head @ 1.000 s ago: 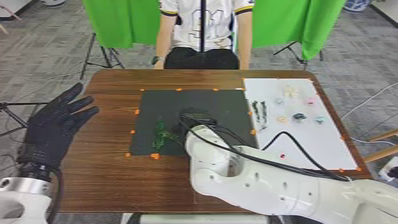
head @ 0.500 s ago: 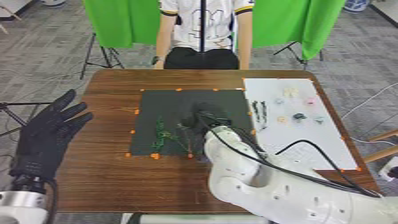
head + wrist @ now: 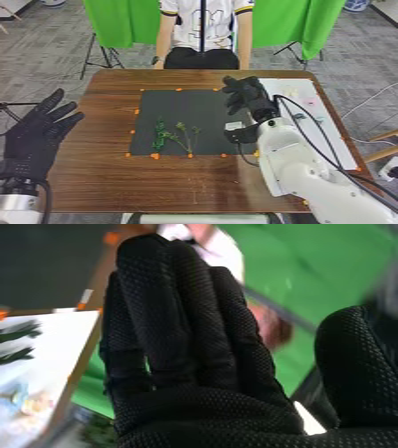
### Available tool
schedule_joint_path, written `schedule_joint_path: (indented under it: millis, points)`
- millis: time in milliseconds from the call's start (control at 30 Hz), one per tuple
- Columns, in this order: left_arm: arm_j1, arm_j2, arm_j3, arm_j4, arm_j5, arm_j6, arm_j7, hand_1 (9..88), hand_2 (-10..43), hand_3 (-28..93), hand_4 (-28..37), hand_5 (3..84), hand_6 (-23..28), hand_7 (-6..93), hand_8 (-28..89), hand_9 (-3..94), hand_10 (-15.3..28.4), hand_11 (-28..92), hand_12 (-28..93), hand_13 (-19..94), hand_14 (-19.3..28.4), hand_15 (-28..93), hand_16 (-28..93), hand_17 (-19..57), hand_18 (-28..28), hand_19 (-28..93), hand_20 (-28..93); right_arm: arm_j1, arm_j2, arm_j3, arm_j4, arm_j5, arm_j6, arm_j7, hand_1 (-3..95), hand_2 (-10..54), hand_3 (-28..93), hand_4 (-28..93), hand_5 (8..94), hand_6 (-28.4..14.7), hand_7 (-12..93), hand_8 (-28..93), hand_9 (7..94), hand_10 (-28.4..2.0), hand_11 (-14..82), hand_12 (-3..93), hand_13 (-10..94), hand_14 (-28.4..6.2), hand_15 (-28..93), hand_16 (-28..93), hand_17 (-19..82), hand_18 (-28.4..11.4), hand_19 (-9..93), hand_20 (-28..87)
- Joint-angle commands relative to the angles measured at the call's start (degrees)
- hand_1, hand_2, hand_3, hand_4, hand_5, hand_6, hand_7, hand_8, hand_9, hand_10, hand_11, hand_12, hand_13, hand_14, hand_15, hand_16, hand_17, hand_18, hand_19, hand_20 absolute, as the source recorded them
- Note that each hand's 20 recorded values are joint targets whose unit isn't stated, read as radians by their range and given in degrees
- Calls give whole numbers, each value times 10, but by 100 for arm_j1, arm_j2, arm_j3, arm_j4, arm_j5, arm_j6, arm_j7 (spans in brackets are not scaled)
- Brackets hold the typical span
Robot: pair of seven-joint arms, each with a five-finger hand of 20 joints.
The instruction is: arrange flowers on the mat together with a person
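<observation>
Right hand (image 3: 254, 100); leafy sprig (image 3: 187, 140) slanting away

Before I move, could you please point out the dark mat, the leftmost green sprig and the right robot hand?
Dark mat (image 3: 182, 106), head view: bare far part.
Leftmost green sprig (image 3: 161, 134), head view: middle of its greenery.
Right robot hand (image 3: 209, 409), right wrist view: the palm.

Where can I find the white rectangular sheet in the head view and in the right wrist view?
Head view: the white rectangular sheet is on the right side of the brown wooden table, partly hidden by the right hand and arm.
Right wrist view: it is beside the fingers, on the side away from the thumb.
Shared landmark: the green fabric curtain.
</observation>
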Motion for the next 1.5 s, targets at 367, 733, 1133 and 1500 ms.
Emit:
schedule_joint_path:
  millis: [367, 733, 1133, 1500]
  points:
    - [713, -197, -275, 145, -356, 130, 821, 156, 65, 748, -282, 323, 32, 86, -81, 315, 141, 153, 120, 207, 217, 410, -43, -87, 176, 362, 163, -1793, 311, 2075, 180, 4944, -477, -3300, 129, 140, 726, -247, 537, -47, 115, -113, 579, -209, 159, 141, 489, -230, 483, 89, 104, -282, 561, 68]
    - [765, -139, -260, 144, -487, 211, 902, 156, 65, 751, -283, 317, 31, 88, -82, 311, 138, 145, 125, 212, 218, 415, -39, -85, 178, 371, 174, -2154, 300, 2373, 152, 5174, -828, -3466, 122, 139, 733, -256, 520, -44, 110, -109, 562, -206, 148, 142, 470, -232, 462, 95, 97, -279, 539, 104]
    - [737, 134, -155, 159, -559, 220, 902, 164, 68, 753, -283, 317, 35, 87, -81, 311, 143, 149, 128, 210, 218, 415, -40, -85, 175, 366, 174, -2232, 351, 2430, 141, 5270, -869, -3555, 119, 139, 737, -255, 519, -43, 110, -109, 564, -205, 149, 142, 470, -232, 457, 98, 95, -280, 530, 119]
    - [597, 105, -130, 181, -431, 122, 651, 171, 69, 752, -283, 301, 31, 87, -82, 306, 138, 142, 122, 209, 217, 408, -42, -86, 176, 365, 173, -2198, 352, 2358, 156, 5247, -812, -3520, 119, 138, 738, -256, 521, -42, 111, -109, 568, -203, 151, 142, 471, -232, 456, 100, 95, -281, 527, 124]
